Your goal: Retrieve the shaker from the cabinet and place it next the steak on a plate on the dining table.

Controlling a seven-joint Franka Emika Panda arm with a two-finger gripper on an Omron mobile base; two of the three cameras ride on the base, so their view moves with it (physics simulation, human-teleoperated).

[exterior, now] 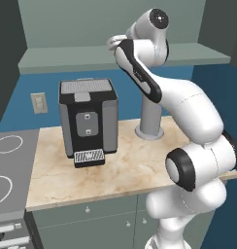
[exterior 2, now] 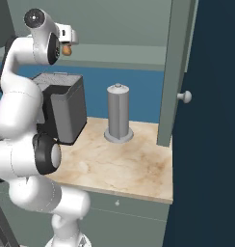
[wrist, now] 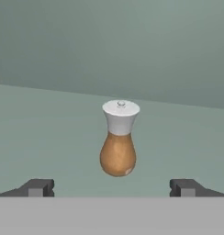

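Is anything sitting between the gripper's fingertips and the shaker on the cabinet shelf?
Nothing: in the hand view, bare cabinet shelf separates the open gripper from the shaker.

Shaker on the cabinet shelf, ahead of the end effector

The shaker stands upright on the cabinet shelf, straight ahead of the end effector, centred between its spread fingertips; the cabinet's back wall lies behind the shaker.

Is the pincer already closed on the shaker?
No. In the hand view the shaker stands upright on the cabinet shelf, ahead of the pincer, whose fingertips sit wide apart.
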